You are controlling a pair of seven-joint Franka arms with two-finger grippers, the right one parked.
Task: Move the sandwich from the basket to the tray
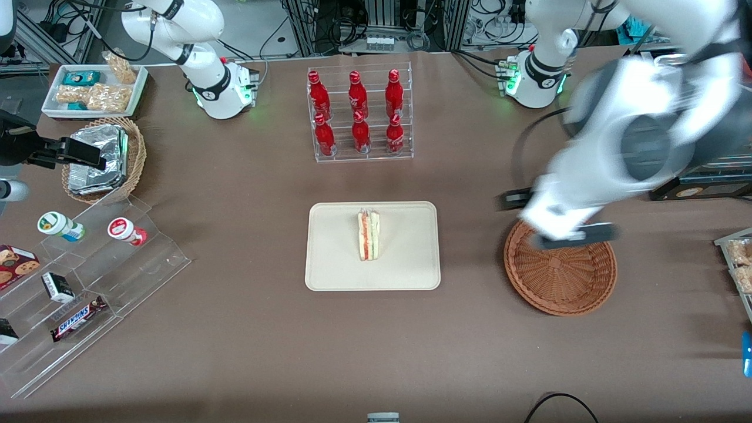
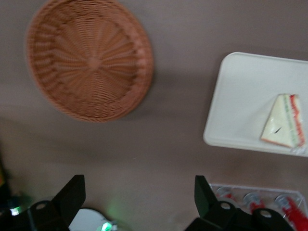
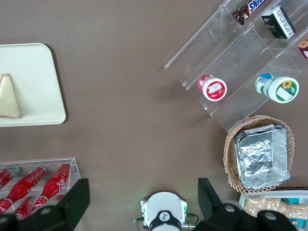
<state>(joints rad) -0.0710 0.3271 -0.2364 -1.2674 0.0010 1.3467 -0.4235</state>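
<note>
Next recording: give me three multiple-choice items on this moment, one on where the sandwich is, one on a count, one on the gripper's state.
1. Where is the sandwich?
A. in the basket
B. on the tray
C. on the bare table

2. How many red bottles stand in the clear rack?
A. four
B. six
C. eight

3. The gripper above the basket is:
A. open and empty
B. shut on the sandwich
C. shut on a bottle

Key: 1 B, it lies on the tray; 2 B, two rows of three; 3 A, the left wrist view shows the jaws apart with nothing between them.
</note>
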